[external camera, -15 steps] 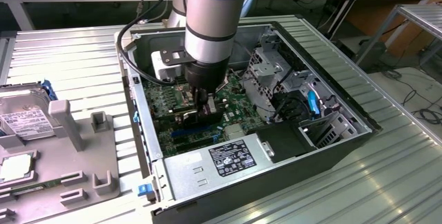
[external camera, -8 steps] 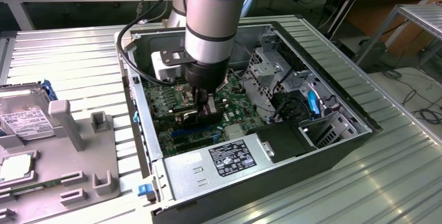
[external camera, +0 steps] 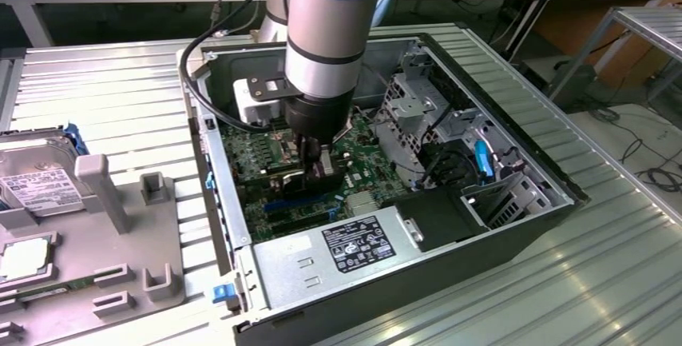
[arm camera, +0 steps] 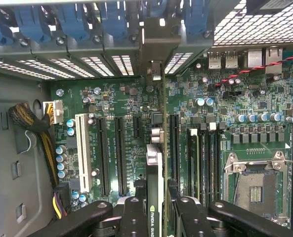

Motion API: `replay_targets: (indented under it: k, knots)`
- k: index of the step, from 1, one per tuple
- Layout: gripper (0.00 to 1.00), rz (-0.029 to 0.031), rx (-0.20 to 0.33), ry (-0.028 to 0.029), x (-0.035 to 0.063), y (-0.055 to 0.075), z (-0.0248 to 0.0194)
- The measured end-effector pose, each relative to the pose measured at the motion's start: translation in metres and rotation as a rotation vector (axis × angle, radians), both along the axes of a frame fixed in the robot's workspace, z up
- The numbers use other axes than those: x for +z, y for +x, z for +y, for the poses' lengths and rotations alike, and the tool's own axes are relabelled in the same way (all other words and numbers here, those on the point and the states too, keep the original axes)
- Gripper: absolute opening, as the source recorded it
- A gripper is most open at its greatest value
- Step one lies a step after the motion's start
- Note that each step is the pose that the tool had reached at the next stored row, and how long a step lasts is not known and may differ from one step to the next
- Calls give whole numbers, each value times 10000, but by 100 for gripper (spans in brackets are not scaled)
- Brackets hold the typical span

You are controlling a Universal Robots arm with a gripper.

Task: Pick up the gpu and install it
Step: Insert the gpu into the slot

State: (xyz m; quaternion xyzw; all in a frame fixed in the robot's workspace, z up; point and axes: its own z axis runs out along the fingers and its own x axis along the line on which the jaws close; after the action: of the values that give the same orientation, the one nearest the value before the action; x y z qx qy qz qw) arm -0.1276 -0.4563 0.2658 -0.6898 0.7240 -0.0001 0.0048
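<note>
Arm reaches down into the open computer case lying on its side on the ribbed metal bench. Gripper sits low over the green motherboard, near the middle of the case.

Wrist view: the fingers pinch the gpu from both faces — the card is held on edge, thin side toward the camera, black face with partial white lettering visible between the fingers. Its far end carries a metal bracket reaching the row of rear slot covers. The card stands directly above the motherboard, between black expansion slots; whether its edge is seated I cannot tell.

Exterior view's left: a grey holder on the bench, with a silver hard drive — well apart from the case.
</note>
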Motion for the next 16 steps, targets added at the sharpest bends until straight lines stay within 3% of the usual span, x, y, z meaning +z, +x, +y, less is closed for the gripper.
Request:
replay_targets:
  k: [16]
  knots:
    - [27, 9, -17, 1, -28, 0, -12]
